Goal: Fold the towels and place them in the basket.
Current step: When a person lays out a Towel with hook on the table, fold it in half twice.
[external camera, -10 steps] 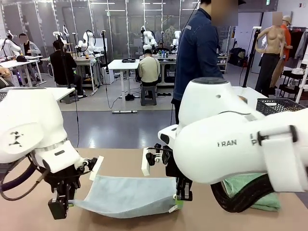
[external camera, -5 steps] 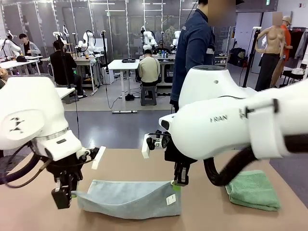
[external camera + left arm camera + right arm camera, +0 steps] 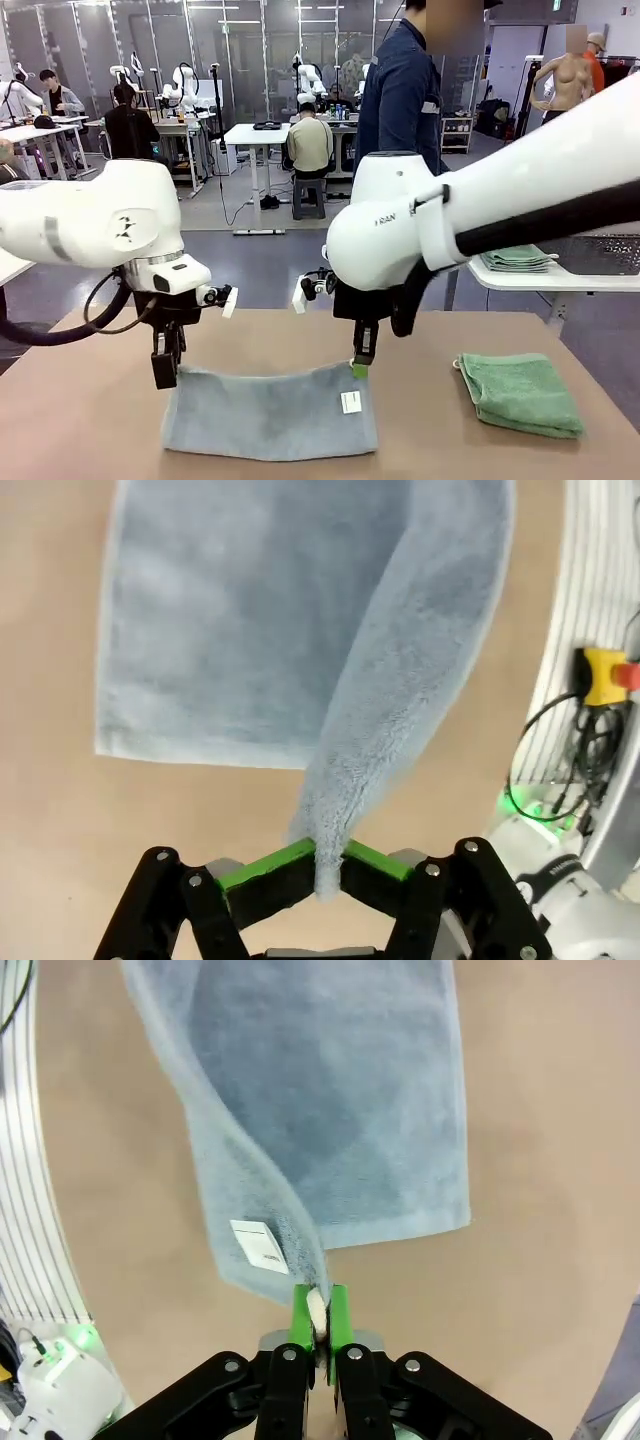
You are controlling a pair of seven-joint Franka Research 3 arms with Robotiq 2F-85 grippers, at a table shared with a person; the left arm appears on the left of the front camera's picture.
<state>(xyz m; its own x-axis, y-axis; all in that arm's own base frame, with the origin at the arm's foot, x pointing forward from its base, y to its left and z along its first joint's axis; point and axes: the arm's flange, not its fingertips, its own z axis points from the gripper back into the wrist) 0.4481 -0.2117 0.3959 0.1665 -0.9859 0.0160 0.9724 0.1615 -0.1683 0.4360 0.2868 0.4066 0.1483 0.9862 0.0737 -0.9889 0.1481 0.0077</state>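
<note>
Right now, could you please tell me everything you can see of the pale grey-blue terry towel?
The pale grey-blue terry towel is soft and rectangular, with a small white tag near one far corner. It lies doubled on the tan table, lower layer flat, upper layer lifted at both far corners. The left gripper is shut on one corner, the right gripper on the other, beside the tag. The top edge sags slightly between them.
</note>
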